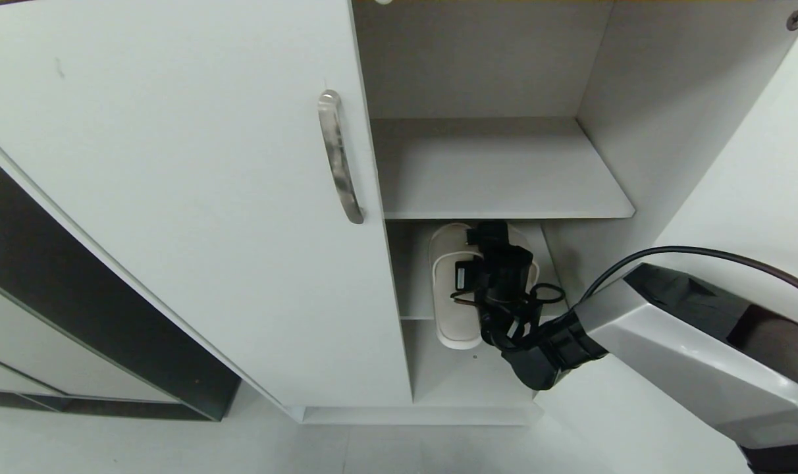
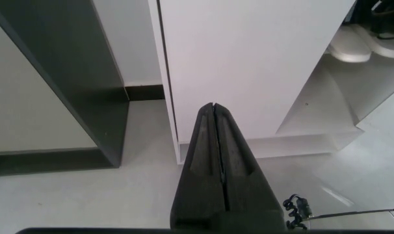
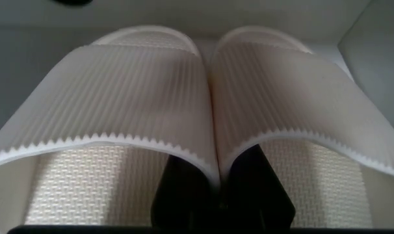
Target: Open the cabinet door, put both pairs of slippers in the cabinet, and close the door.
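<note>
Now placing a pair: right end effector [image 1: 490, 236] pinches white slippers [image 1: 448, 289] by inner strap edges over cabinet [image 1: 596, 79] lower shelf [image 1: 409, 289], 6 o'clock of upper shelf [image 1: 491, 171], heels past front edge; left end effector [image 2: 213, 130] pressed together, holding nothing. Next prob: push deeper, release, retract straight.
</note>
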Available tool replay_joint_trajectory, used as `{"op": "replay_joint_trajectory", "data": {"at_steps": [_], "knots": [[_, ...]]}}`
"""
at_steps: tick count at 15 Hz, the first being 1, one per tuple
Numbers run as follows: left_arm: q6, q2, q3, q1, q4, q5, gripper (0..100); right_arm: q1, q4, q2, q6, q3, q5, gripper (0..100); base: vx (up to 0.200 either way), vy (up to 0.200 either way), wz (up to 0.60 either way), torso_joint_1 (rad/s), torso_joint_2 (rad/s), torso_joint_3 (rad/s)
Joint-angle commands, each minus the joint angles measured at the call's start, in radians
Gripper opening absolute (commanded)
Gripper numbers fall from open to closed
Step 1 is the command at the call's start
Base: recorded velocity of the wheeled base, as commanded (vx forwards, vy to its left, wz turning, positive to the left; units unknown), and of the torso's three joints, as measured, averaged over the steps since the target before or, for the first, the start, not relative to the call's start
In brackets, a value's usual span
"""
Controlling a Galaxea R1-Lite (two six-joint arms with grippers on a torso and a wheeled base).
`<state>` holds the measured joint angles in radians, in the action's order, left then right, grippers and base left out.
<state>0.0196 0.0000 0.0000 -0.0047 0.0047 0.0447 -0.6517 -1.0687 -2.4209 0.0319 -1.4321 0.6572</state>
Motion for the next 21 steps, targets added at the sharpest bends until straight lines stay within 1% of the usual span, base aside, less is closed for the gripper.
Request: {"op": "replay_joint_trajectory", "data": {"at_steps": [1,7,12,13,17,21], "knots": [[0.0,0.002,0.0,0.0,0.0,0.0,0,0.014,0.021,-0.017,0.0,-0.056,-0.001,0,0.0,0.0,0.0,0.0,0.0,0.0],[0.0,0.002,0.0,0.0,0.0,0.0,0,0.026,0.024,-0.061,0.002,-0.097,-0.005,0,0.0,0.0,0.0,0.0,0.0,0.0],[-0.001,0.002,0.0,0.0,0.0,0.0,0,0.029,0.024,-0.063,0.002,-0.099,-0.005,0,0.0,0.0,0.0,0.0,0.0,0.0],[-0.001,0.002,0.0,0.0,0.0,0.0,0,0.029,0.024,-0.063,0.002,-0.099,-0.005,100,0.0,0.0,0.0,0.0,0.0,0.0],[-0.001,0.002,0.0,0.0,0.0,0.0,0,0.023,0.027,-0.05,0.008,-0.07,-0.004,100,0.0,0.0,0.0,0.0,0.0,0.0],[-0.001,0.002,0.0,0.0,0.0,0.0,0,-0.016,0.009,0.059,0.005,0.093,0.002,100,0.0,0.0,0.0,0.0,0.0,0.0]]}}
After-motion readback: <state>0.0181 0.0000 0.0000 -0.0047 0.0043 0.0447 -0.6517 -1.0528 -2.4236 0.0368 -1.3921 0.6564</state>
